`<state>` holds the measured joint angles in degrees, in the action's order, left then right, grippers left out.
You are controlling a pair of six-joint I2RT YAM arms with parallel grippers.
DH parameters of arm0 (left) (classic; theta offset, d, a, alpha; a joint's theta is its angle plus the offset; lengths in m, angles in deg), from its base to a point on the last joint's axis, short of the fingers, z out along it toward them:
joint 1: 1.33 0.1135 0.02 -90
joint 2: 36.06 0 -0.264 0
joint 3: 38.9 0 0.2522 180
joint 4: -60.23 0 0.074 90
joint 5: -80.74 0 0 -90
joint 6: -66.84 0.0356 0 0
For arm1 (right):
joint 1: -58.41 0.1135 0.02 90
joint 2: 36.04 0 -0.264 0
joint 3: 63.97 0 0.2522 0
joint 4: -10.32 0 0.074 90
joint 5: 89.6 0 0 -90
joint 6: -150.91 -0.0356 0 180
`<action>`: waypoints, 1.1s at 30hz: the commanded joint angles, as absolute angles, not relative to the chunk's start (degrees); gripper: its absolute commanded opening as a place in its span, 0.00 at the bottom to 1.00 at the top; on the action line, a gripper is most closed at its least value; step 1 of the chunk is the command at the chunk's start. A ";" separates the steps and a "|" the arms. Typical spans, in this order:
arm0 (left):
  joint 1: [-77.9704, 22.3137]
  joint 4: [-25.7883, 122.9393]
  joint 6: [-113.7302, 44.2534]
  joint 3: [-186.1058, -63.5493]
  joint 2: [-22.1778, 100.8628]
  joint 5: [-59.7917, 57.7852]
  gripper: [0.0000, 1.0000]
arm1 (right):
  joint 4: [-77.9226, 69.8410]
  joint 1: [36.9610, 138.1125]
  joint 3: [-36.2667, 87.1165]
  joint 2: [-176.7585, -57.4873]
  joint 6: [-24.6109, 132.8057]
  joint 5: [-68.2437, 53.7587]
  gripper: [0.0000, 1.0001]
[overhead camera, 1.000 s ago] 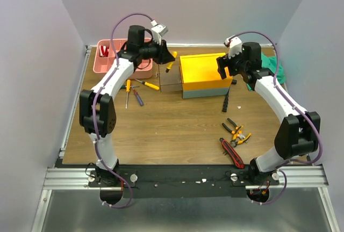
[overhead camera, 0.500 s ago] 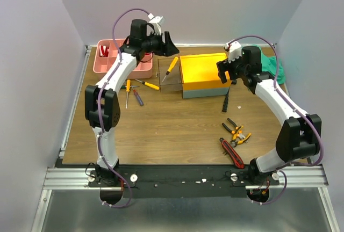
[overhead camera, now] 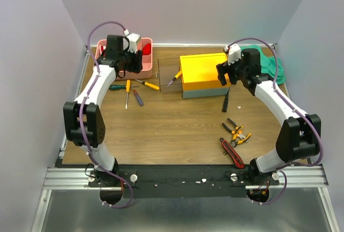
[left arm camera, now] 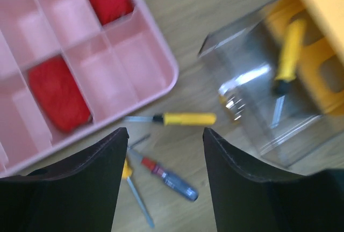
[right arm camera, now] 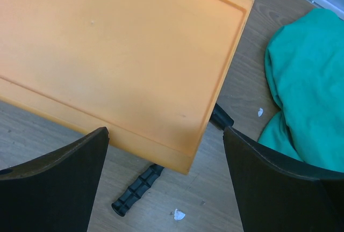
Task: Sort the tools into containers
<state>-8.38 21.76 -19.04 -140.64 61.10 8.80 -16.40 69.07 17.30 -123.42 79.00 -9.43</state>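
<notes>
My left gripper (overhead camera: 138,59) is open and empty above the pink tray (overhead camera: 102,65). In the left wrist view (left arm camera: 164,151) it hangs over a yellow screwdriver (left arm camera: 183,118) and a purple screwdriver (left arm camera: 172,177) on the wood. Another yellow screwdriver (overhead camera: 175,76) lies in the toolbox's clear compartment (overhead camera: 165,76); it also shows in the left wrist view (left arm camera: 290,49). My right gripper (overhead camera: 224,72) is open and empty at the right end of the yellow lid (overhead camera: 203,70), as the right wrist view (right arm camera: 165,135) shows. The black hammer (overhead camera: 226,100) lies beside the toolbox, its handle (right arm camera: 137,189) partly under the lid.
Pliers (overhead camera: 237,131) and a red-and-black cutter (overhead camera: 231,152) lie at the front right. A green-handled screwdriver (overhead camera: 115,87) lies by the tray. Red items (left arm camera: 56,92) sit in tray compartments. The green cloth (overhead camera: 269,60) is bunched at the back right.
My left gripper let go of the yellow screwdriver, which now lies in the clear compartment, and swung left over the pink tray. The right arm has barely moved.
</notes>
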 commanded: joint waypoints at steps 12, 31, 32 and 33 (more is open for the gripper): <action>-7.13 23.00 -12.61 -133.34 72.12 -13.39 0.57 | -16.72 68.96 16.59 -122.70 78.93 -10.85 0.95; -6.60 18.98 -14.02 -134.14 73.73 -9.28 0.15 | -17.07 69.04 16.94 -123.14 79.28 -10.15 0.95; -6.60 18.09 -14.02 -132.91 69.97 -6.39 0.13 | -17.07 69.04 16.94 -123.14 79.46 -10.15 0.95; -6.60 17.13 -13.76 -132.38 67.93 -1.49 0.07 | -17.07 69.04 16.85 -123.23 79.54 -9.89 0.95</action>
<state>-7.00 21.92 -13.51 -134.70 78.96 -11.85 -16.40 69.07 17.12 -123.31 78.95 -9.97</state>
